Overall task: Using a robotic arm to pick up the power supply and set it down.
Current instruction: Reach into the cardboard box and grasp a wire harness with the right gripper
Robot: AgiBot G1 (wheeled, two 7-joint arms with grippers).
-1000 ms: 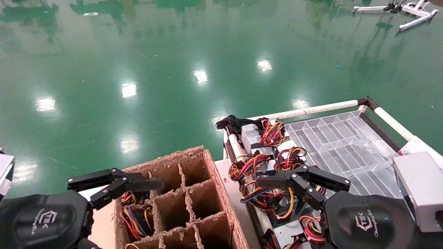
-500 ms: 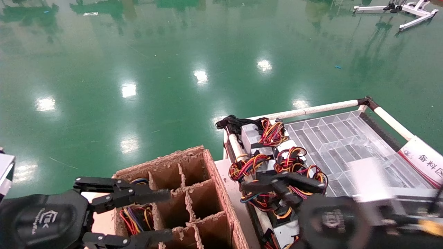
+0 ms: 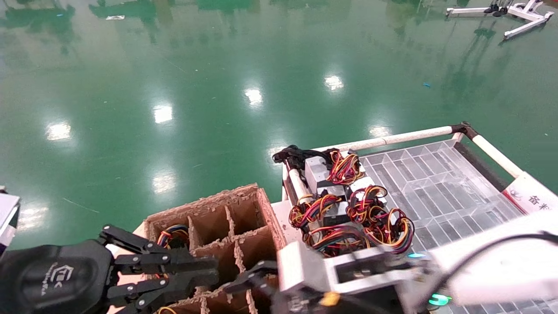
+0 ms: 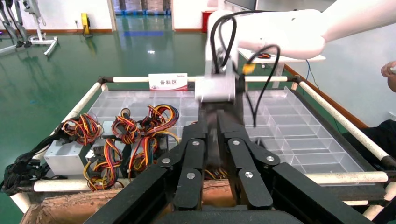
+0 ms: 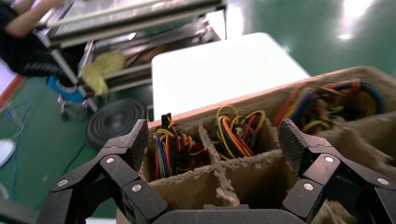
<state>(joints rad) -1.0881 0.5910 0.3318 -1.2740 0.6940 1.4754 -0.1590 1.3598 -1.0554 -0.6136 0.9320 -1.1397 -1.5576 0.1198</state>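
The right gripper (image 5: 212, 154) has swung from over the tray (image 3: 440, 174) across to the cardboard box (image 3: 266, 205), toward 9 o'clock of where it was. Its fingers are spread wide and empty, over the box's cells. The power supplies (image 3: 316, 168) remain in the tray at 2 o'clock of the box, wires tangled. The left gripper (image 3: 209, 272) hovers over the box, fingers nearly together. Risk: both grippers crowd the same box and could collide, or snag loose wires.
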